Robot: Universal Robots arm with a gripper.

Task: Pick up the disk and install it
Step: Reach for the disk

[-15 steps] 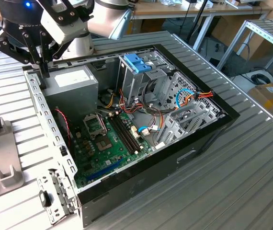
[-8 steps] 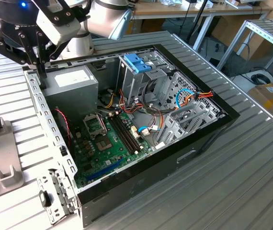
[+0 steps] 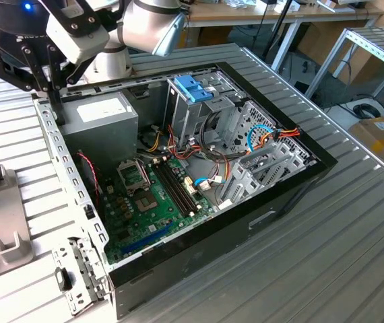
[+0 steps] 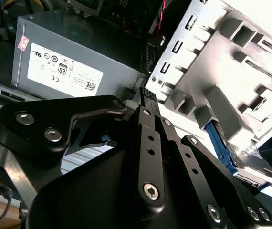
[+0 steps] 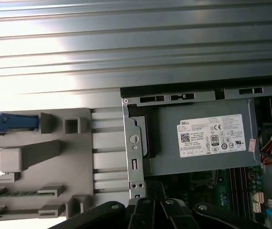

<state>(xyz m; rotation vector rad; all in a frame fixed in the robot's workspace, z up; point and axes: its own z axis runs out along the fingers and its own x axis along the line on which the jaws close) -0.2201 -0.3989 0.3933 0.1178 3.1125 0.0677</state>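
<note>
The gripper (image 3: 49,91) hangs at the upper left of the exterior view, over the computer case (image 3: 246,232) corner. Its jaws are together and hold nothing. In the first wrist view the disk (image 5: 9,122) stands on its edge in the grey holder (image 5: 59,157) beside the case. Its long side points at the case.

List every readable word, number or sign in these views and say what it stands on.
White label on the power supply: "DELL", "80" and "CE", a code square, and fine print too small to read.
Small sticker at its corner: unreadable.
Disk: any print on it cannot be made out.
No other text can be quoted.
</note>
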